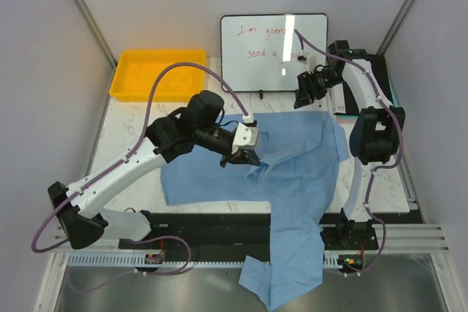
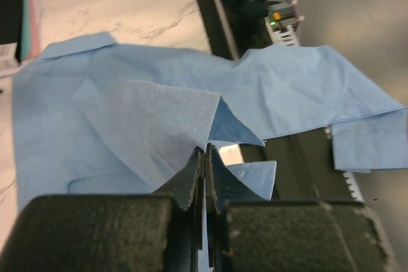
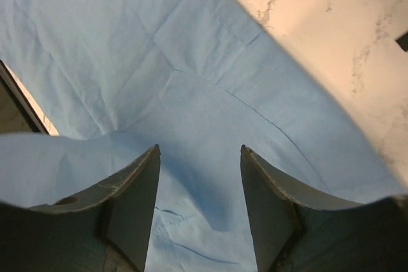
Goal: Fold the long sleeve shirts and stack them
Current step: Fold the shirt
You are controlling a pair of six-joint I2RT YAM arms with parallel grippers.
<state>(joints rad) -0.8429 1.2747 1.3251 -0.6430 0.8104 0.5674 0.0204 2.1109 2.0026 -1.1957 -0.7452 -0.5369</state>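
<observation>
A light blue long sleeve shirt [image 1: 300, 173] lies spread over the marble table, one part hanging over the near edge past the black rail. My left gripper [image 1: 250, 158] is shut on a raised fold of the shirt [image 2: 127, 100] near the cloth's middle. In the left wrist view a thin strip of blue cloth shows between the closed fingertips [image 2: 205, 152]. My right gripper [image 1: 302, 99] hovers above the shirt's far right corner, near the whiteboard. Its fingers [image 3: 199, 151] stand apart, with both raised and flat shirt cloth [image 3: 191, 62] below them.
A yellow plastic tray [image 1: 157, 74] sits at the back left. A whiteboard [image 1: 274, 52] with red writing stands at the back centre. The black mounting rail [image 1: 212, 228] runs along the near edge. Grey walls close in both sides.
</observation>
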